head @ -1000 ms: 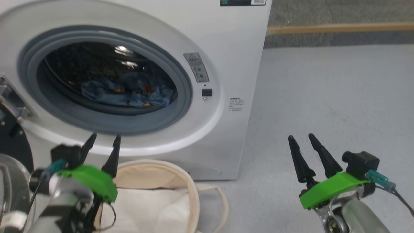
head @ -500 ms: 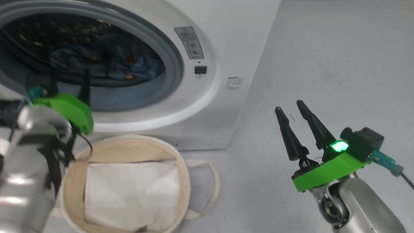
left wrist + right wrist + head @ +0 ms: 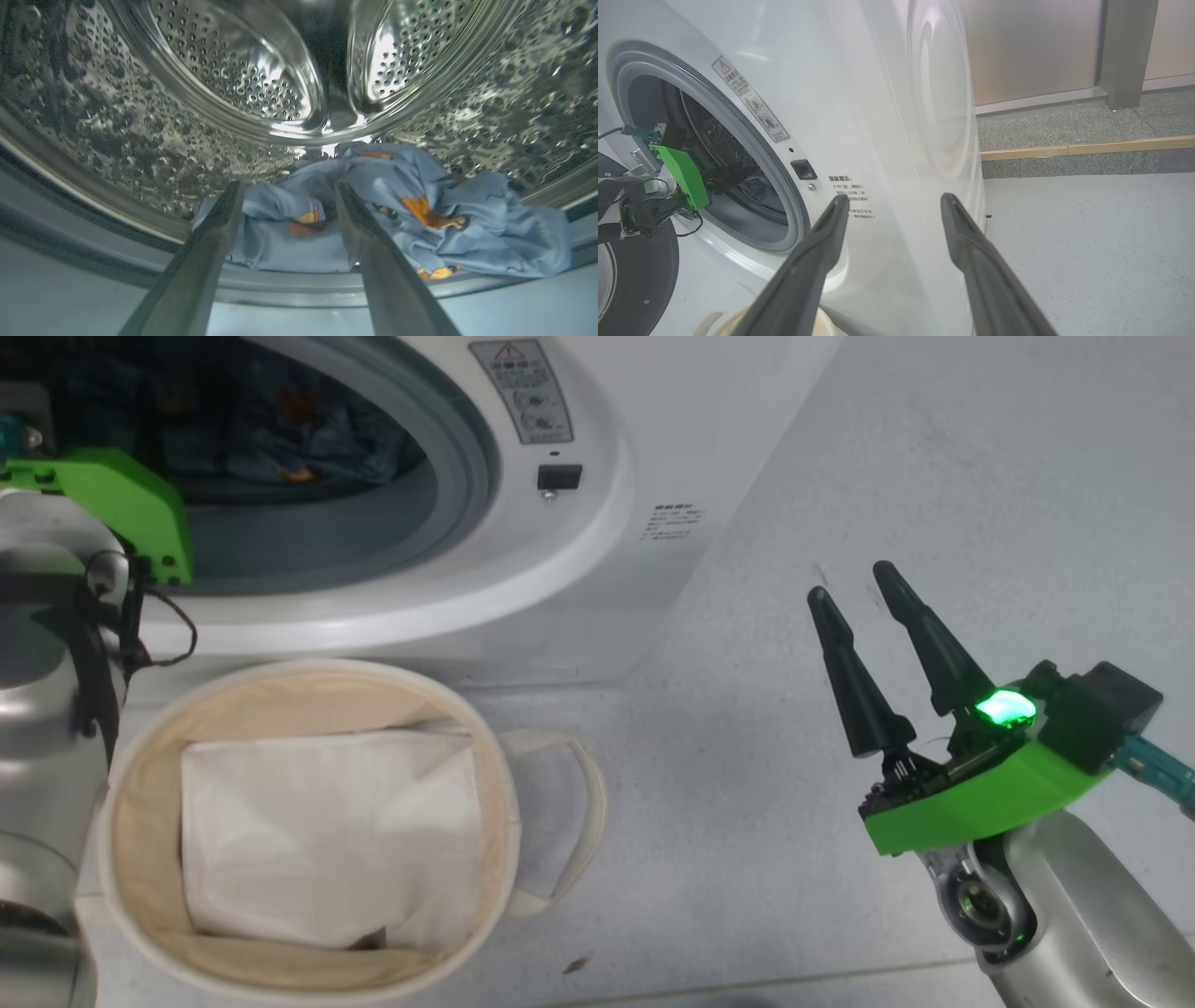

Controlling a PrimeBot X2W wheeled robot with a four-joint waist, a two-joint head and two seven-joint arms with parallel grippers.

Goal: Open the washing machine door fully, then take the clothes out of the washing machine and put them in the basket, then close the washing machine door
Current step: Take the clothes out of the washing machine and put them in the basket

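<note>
We see our right claw (image 3: 893,201) with its two fingers spread and nothing between them, pointing at the white washing machine (image 3: 887,93). At the left, our left claw (image 3: 738,172) on its green mount reaches into the grey-ringed drum mouth. The black-rimmed washing machine door (image 3: 640,280) sits lower left, and the grey floor (image 3: 1087,242) lies to the right.

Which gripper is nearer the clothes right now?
Left. The left gripper is inside the drum, pointing at the clothes; the right gripper hangs outside, over the floor.
</note>
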